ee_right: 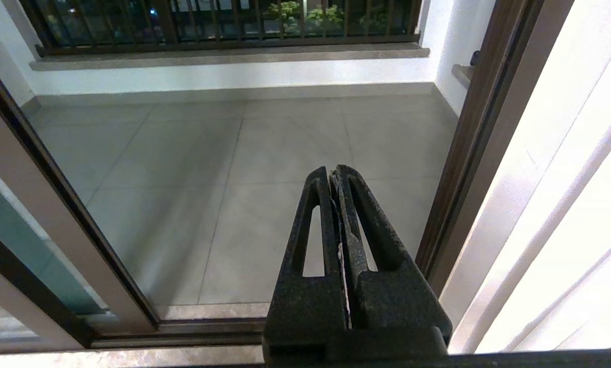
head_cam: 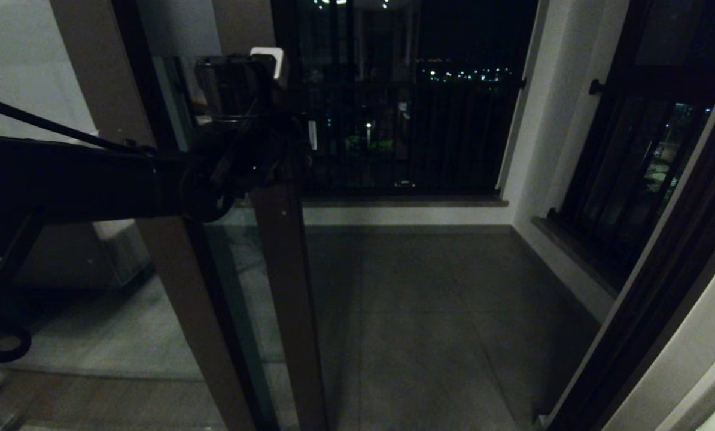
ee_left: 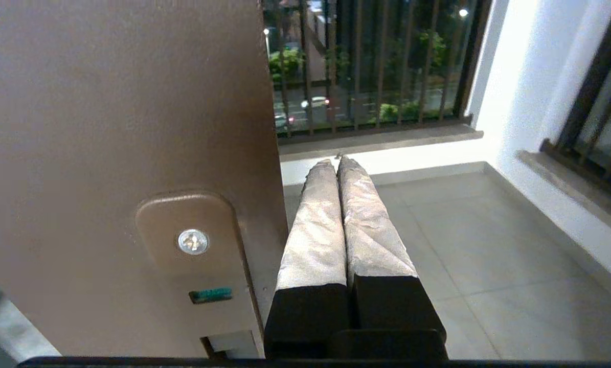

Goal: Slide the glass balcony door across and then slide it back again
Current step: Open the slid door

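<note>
The glass balcony door [head_cam: 285, 287] stands toward the left of the opening, leaving the tiled balcony floor [head_cam: 429, 311] open to view. The left hand [ee_left: 338, 161], fingers pressed together and empty, sits just beside the door's brown stile edge. The right hand [ee_right: 334, 171], fingers also together, is held well above the threshold track [ee_right: 203, 324].

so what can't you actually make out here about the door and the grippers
- Contact: the left gripper, shut, lies beside the glass balcony door stile; the left wrist view doesn't show whether it touches.
- Head view: the left arm's dark bulk covers that gripper and the stile at that height.
- Door handle: not made out in any view.
- Right gripper: shut, seen only in its own wrist view; the head view doesn't show it.
- Door's top: cut off by every view's edge.
</note>
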### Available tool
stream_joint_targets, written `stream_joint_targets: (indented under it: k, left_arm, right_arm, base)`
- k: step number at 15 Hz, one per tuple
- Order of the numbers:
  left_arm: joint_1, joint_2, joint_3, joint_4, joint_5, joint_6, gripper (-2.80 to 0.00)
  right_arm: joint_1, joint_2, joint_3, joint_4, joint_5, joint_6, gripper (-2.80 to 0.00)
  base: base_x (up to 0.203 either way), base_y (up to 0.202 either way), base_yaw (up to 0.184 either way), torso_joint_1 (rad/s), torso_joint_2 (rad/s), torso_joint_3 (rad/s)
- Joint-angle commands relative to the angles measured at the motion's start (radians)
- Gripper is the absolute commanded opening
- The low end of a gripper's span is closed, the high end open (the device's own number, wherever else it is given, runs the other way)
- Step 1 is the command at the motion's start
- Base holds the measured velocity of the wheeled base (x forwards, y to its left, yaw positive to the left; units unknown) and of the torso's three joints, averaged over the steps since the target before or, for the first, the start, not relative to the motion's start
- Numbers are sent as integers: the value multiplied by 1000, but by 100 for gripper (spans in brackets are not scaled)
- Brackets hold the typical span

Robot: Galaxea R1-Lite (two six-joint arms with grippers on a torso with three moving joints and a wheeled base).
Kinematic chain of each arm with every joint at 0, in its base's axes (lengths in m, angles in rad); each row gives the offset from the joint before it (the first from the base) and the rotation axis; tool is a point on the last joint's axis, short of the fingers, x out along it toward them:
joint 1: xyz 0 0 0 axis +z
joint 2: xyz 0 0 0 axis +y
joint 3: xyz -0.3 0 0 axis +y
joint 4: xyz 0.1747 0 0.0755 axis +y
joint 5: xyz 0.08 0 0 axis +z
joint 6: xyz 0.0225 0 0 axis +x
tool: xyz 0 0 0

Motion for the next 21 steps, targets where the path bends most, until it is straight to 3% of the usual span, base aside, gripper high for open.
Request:
stream_joint_targets:
  k: [1, 21]
  left_arm:
    - [3, -7, 33, -1, -1, 0, -280]
    - [75, -47, 109, -2, -1, -6, -280]
  right_arm:
    - [0, 1, 0, 0, 1, 0, -280]
    - [0, 1, 0, 0, 1, 0, -280]
  base:
    - [0, 0, 0, 0, 0, 0]
    - [0, 0, 0, 0, 0, 0]
